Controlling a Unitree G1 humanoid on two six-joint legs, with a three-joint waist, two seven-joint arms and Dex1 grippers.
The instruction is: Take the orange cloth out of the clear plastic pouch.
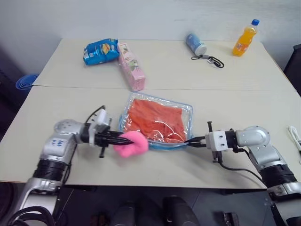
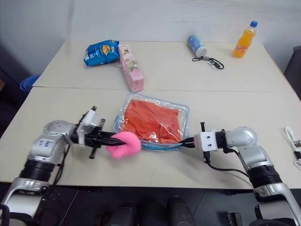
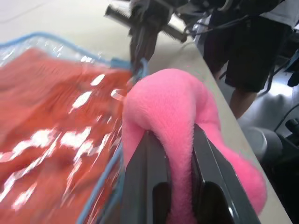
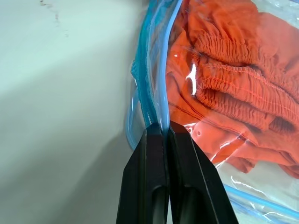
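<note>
Lying inside the clear pouch (image 1: 156, 118) mid-table, the orange cloth (image 1: 155, 123) shows through glare-blurred plastic. The right gripper (image 4: 164, 133) pinches the pouch's blue edge, while the left gripper (image 3: 170, 140) clamps a pink plush toy (image 1: 132, 143) hiding the pouch's near corner.

Pretty plain room. Two pale beige desks pushed together, the near desk (image 1: 155, 174) and the far desk (image 1: 164, 66) meeting along a seam that runs straight across. Behind them is a bare whitish wall (image 1: 141, 16), nothing hung on it. Floor (image 1: 9, 99) off the desks' left side is dark, and there's a blue round bin-ish thing (image 1: 26, 81) sitting there, partly cut off by the desk edge. Something dark (image 1: 295, 66) at the far right edge, can't tell what it is. Light is soft and even, with no hard shadows on the desks.
</note>
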